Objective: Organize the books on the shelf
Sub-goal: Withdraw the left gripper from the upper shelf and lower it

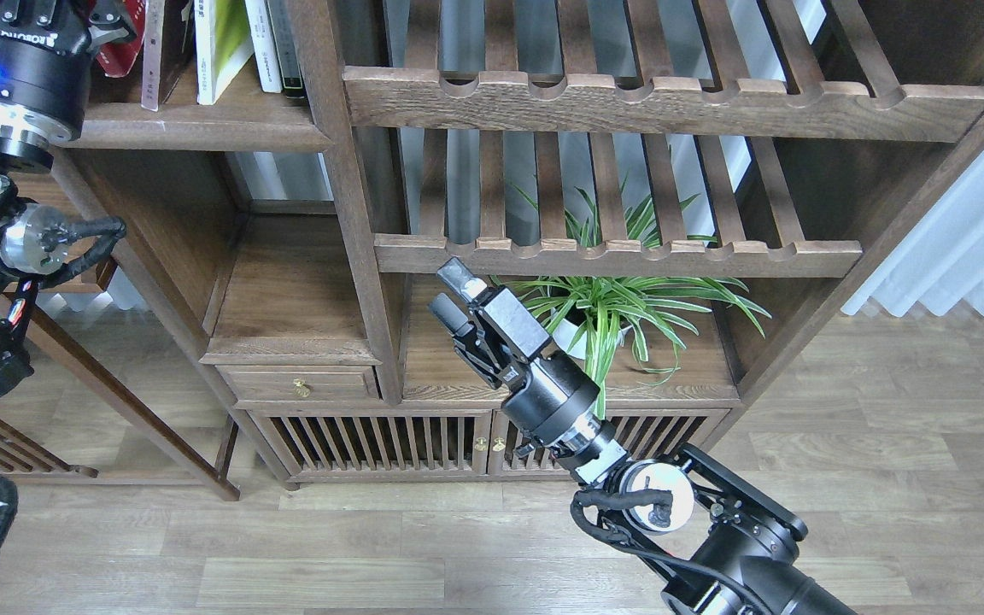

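Observation:
The shelf (202, 128) is the dark-brown board at the top left. On it a yellow-green and white book (220, 47) leans to the right, next to a white spine (263, 43) and a dark spine (287, 47). A red book (122, 43) stands at the shelf's left, with a thin pale spine (153, 55) beside it. My left gripper (103, 21) is against the red book. Its fingers are cut off by the top edge, so their grip is unclear. My right gripper (455, 296) is open and empty, in front of the left end of the lower slatted rack.
Two slatted racks (620, 256) with notched rails fill the right bay. A spider plant in a white pot (603, 312) stands below them, just right of my right gripper. A brass-knobbed drawer (300, 384), slatted cabinet doors and a white curtain (970, 248) are around.

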Robot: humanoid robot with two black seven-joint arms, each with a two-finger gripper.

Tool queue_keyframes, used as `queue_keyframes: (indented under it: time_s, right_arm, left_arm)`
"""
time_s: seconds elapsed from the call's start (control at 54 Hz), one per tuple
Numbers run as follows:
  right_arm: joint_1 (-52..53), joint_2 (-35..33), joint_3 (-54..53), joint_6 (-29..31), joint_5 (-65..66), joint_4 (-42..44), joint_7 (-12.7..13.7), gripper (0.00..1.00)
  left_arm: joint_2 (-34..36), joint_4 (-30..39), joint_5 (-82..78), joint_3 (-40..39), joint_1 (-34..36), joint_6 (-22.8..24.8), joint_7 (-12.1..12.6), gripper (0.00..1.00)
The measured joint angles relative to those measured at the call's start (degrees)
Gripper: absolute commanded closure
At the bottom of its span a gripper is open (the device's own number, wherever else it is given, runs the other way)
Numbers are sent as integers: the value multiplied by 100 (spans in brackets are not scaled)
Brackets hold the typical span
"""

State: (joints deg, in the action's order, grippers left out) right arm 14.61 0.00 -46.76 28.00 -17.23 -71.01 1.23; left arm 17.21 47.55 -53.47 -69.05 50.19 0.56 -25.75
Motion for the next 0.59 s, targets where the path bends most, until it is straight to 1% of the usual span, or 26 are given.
queue_keyframes:
  time_s: [0.037, 0.389, 0.481, 0.592]
  right_arm:
    - [2, 0, 0, 0, 0, 0, 0, 2]
    - [3, 0, 0, 0, 9, -8, 0, 2]
    - [18, 0, 0, 0, 15, -9, 0, 2]
    - [24, 0, -1, 0, 23, -6, 0, 2]
  left_arm:
    - [-3, -4, 5, 19, 0, -6, 0, 73]
    - [-85, -16, 12, 94, 63, -47, -20, 73]
    - [-151, -11, 12, 54, 229, -54, -33, 73]
    - [-201, -20, 124, 24, 524, -72, -117, 72]
